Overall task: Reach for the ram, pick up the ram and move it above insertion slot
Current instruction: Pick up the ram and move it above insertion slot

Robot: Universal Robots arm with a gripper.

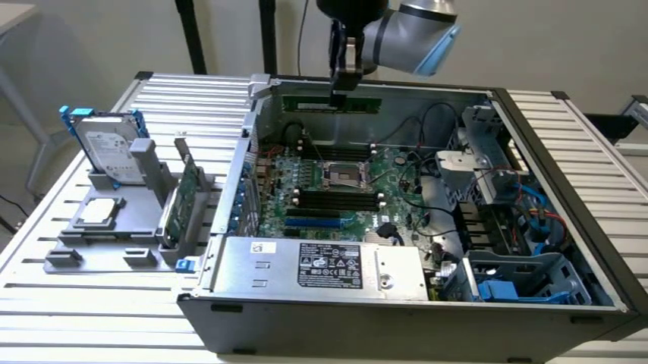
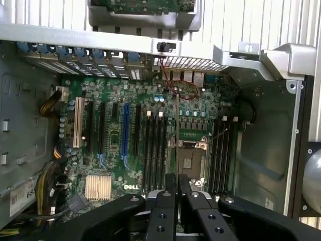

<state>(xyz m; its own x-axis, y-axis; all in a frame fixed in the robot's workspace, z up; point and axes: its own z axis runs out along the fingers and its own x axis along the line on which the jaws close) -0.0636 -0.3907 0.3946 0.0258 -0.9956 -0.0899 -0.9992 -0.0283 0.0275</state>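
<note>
The gripper [image 1: 341, 97] hangs over the far side of the open computer case [image 1: 567, 250], its two black fingers [image 2: 165, 201] drawn close with only a thin gap, pinching the ram [image 1: 332, 103] between them. The ram is a long, thin green circuit-board stick, held level and on edge, its length running along the case's far wall and just in front of it, above the motherboard [image 1: 335, 189]. In the exterior view the fingers grip it near its middle, and the stick reaches out to both sides of them. Any chips on its face are too small to make out. In the wrist view the ram shows as a long thin strip reaching well beyond the fingertips, up past the CPU socket, edge-on, so its colour cannot be read there.

Below the gripper, the wrist view looks straight down on the motherboard, with the CPU socket [image 2: 190, 159] flanked by rows of long black memory slots [image 2: 154, 150]. The fingertips sit over the slots beside the socket, apart from the board.

Outward, the grey arm [image 1: 410, 26] is cut off by the picture's upper edge. On the slatted metal worktop [image 1: 91, 303], towards the exterior view's left edge and beside the case, a grey holder [image 1: 102, 243] carries a silver hard drive [image 1: 109, 152] and an upright green card [image 1: 180, 208].
</note>
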